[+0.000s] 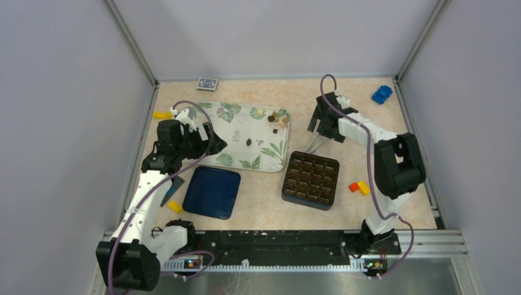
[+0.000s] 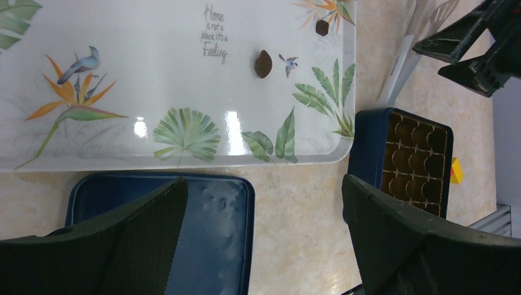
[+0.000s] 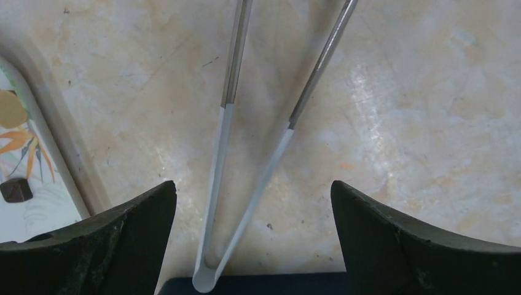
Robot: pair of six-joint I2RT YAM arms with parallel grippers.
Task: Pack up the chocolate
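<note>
Several small brown chocolate pieces (image 1: 274, 130) lie on the floral tray (image 1: 233, 161); one oval piece (image 2: 263, 63) and a square one (image 2: 322, 27) show in the left wrist view. The dark gridded box (image 1: 311, 179) stands right of the tray. My left gripper (image 1: 215, 145) hovers open and empty over the tray's near edge (image 2: 264, 227). My right gripper (image 1: 316, 126) is open and empty (image 3: 253, 233) above white-and-metal tongs (image 3: 220, 153) lying on the table behind the box, right of the tray. One chocolate piece (image 3: 15, 190) shows at the left of the right wrist view.
A dark blue lid (image 1: 212, 192) lies in front of the tray. Red and yellow blocks (image 1: 359, 187) lie right of the box. A blue toy (image 1: 381, 94) is at the back right, a card pack (image 1: 207, 83) at the back, and yellow pieces (image 1: 162, 114) at the left.
</note>
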